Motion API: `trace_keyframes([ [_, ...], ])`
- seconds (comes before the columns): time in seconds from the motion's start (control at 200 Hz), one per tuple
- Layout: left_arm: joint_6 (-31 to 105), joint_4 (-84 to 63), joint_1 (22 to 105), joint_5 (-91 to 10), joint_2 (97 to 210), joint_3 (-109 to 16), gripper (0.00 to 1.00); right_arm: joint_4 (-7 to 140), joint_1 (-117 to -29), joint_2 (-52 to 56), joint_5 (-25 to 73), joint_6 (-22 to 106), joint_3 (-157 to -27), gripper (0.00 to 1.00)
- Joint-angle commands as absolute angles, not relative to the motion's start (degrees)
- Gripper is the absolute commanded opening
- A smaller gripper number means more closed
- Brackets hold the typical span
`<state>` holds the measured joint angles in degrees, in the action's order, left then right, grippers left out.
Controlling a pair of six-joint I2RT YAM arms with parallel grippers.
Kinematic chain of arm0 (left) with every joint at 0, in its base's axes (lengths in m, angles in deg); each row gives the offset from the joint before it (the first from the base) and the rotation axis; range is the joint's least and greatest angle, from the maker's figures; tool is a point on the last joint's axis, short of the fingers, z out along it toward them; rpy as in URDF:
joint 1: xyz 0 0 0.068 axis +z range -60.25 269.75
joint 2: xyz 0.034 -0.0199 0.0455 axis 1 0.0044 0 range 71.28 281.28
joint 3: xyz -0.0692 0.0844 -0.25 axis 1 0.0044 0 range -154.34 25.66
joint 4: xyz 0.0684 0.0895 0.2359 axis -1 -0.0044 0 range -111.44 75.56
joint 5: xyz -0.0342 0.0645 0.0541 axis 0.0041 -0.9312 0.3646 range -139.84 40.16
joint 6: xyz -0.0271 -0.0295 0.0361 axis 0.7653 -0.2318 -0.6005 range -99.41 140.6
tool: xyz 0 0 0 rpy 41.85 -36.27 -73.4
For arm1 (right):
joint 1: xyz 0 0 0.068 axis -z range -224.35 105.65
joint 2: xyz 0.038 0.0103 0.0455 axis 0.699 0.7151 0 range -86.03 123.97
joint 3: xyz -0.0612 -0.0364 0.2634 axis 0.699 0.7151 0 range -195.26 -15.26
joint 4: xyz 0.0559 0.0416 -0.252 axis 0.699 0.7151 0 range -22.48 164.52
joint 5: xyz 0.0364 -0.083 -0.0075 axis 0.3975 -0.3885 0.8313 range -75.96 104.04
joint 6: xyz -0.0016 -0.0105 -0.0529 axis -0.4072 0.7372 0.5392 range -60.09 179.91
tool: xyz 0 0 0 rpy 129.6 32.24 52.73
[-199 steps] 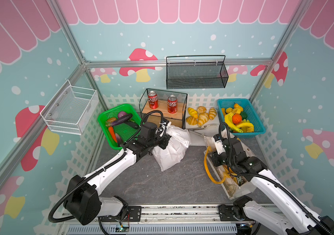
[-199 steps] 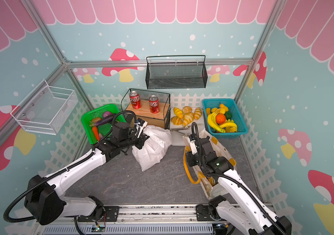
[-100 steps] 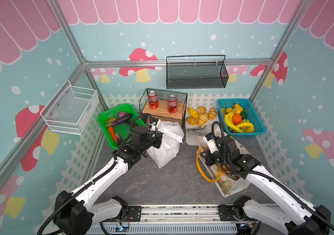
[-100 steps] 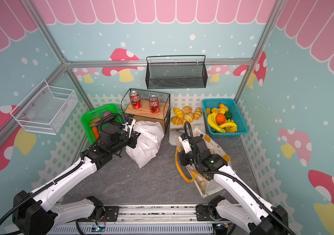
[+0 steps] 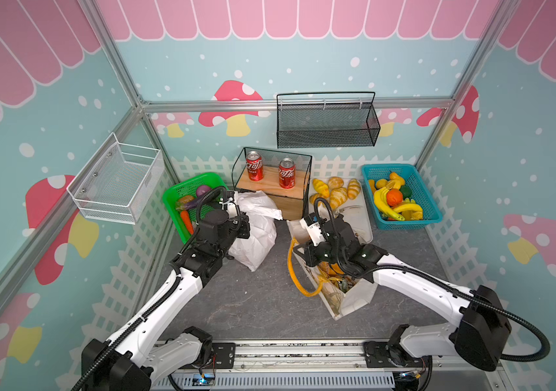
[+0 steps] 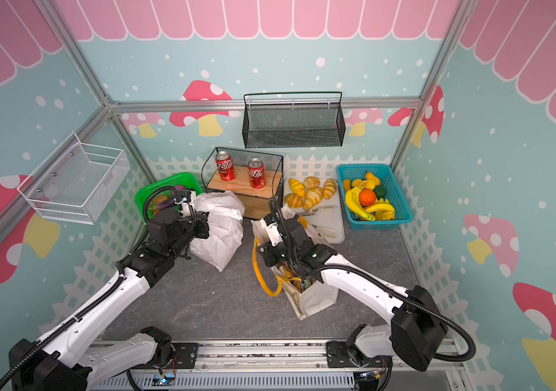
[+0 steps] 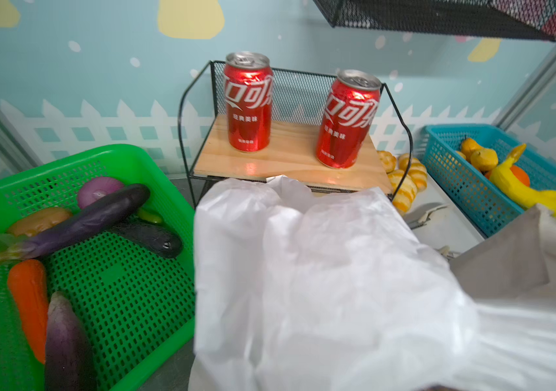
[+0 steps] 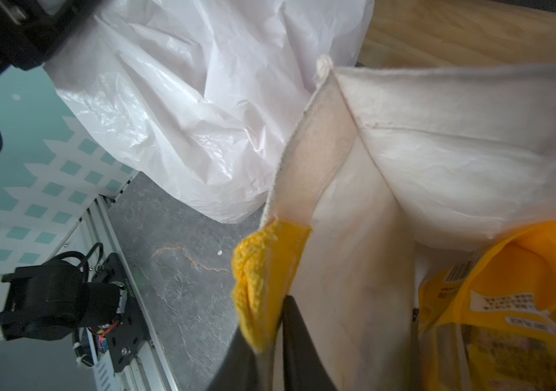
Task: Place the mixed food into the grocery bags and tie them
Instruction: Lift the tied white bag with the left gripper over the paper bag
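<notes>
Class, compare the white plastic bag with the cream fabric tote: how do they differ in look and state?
The white plastic bag is thin and crinkly; the cream fabric tote is cloth with a yellow-orange handle. The plastic bag is bunched, its contents hidden; the tote gapes open, showing yellow snack packets. Both sit on the grey tabletop.

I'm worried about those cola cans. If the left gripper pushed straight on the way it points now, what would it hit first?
The white plastic bag, bunched against the left gripper; it fills the wrist view. The wooden shelf with the cans lies behind it, probably next.
</notes>
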<state>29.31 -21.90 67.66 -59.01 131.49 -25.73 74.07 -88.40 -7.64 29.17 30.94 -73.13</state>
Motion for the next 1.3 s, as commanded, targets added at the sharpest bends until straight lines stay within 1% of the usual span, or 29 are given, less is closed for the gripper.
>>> trace_keyframes([
  [0.0,33.96,-20.43,67.80,-62.17,126.97,-27.60,0.00,68.44,-88.99,-8.54,30.21,33.21,-77.16,0.34],
  [0.05,35.94,-20.86,67.76,-60.95,125.21,-28.65,0.00,70.09,-88.92,-10.16,28.08,35.70,-77.61,0.44],
  [0.11,38.49,-20.85,67.21,-58.37,123.28,-29.77,0.00,72.44,-88.80,-12.75,24.85,38.94,-77.90,0.52],
  [0.175,40.94,-20.28,66.53,-56.89,121.33,-30.66,0.00,75.18,-88.41,-16.21,21.45,42.35,-77.93,0.58],
  [0.245,42.48,-18.68,62.56,-57.30,119.54,-31.44,0.00,78.54,-87.42,-19.69,17.87,45.56,-77.93,0.63],
  [0.35,43.63,-15.78,57.04,-57.66,118.48,-33.47,0.00,83.94,-84.40,-24.30,13.50,49.26,-77.97,0.68],
  [0.435,43.22,-13.01,51.28,-56.73,119.58,-35.97,0.00,87.46,-80.20,-27.49,11.54,50.72,-77.47,0.71],
  [0.56,39.73,-10.63,43.81,-54.48,123.92,-40.38,0.00,89.57,-73.38,-31.39,12.90,50.87,-74.43,0.76],
  [0.7,33.52,-7.48,41.51,-49.59,129.74,-43.53,0.00,90.14,-71.37,-33.82,19.05,49.00,-69.92,0.76],
  [0.78,27.99,-5.56,41.50,-44.88,133.33,-44.61,0.00,91.16,-71.10,-35.20,19.64,48.15,-67.82,0.75],
  [0.851,22.63,-4.94,41.58,-40.34,136.17,-45.65,0.00,91.86,-70.68,-36.57,18.04,47.79,-65.70,0.72],
  [1.051,9.95,-2.65,42.91,-26.94,141.43,-46.64,0.00,92.41,-68.41,-37.91,18.01,47.00,-61.44,0.53],
  [1.151,4.92,-3.15,45.26,-18.86,143.24,-47.26,0.00,91.89,-67.24,-38.93,18.42,47.05,-60.93,0.37],
  [1.176,4.15,-2.98,46.23,-16.62,143.66,-47.29,0.00,91.63,-67.00,-39.15,18.85,47.08,-60.82,0.31],
  [1.256,3.62,-2.51,49.27,-10.40,145.27,-47.65,0.00,91.11,-65.99,-39.44,19.84,47.07,-60.78,0.17],
  [1.296,3.38,-2.53,50.89,-7.05,145.88,-47.65,0.00,91.03,-65.51,-39.45,20.30,46.99,-60.74,0.12],
])
